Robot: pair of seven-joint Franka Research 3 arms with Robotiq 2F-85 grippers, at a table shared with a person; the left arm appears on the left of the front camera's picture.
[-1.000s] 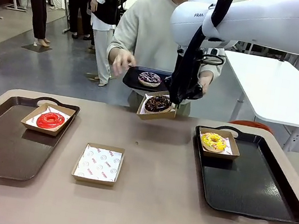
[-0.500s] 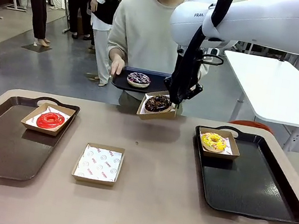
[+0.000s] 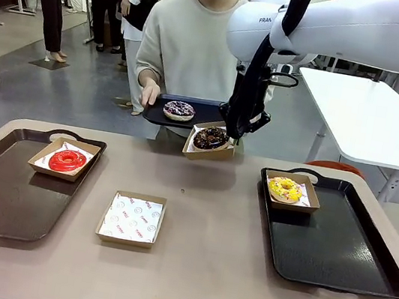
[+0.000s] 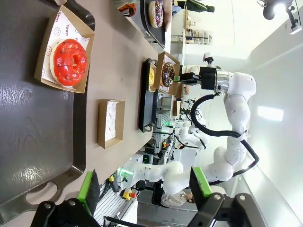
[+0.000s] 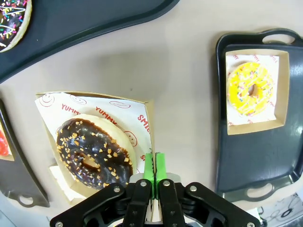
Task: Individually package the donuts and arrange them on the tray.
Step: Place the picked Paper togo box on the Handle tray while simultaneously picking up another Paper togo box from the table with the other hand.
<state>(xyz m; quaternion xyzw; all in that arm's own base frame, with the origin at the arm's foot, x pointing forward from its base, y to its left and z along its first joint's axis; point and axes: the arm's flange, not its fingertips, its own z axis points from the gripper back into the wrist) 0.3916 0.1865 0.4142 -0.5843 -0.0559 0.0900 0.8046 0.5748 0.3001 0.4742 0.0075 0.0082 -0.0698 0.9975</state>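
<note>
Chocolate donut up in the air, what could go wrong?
The right gripper pinches just one edge of the brown cardboard box, held above the table, so the chocolate donut with nut crumbs might tip out. The person's small black tray with the purple sprinkled donut is close behind, so they might bump.

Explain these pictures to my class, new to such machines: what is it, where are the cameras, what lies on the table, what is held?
Two robot arms share a table with a person. One camera looks across it; two ride on the wrists. The right jaws are shut on the rim of a raised cardboard box holding a chocolate donut. The left jaws stand open, empty. A red donut and a yellow donut sit boxed on trays, an empty box between. The person holds a purple donut on a small tray.
</note>
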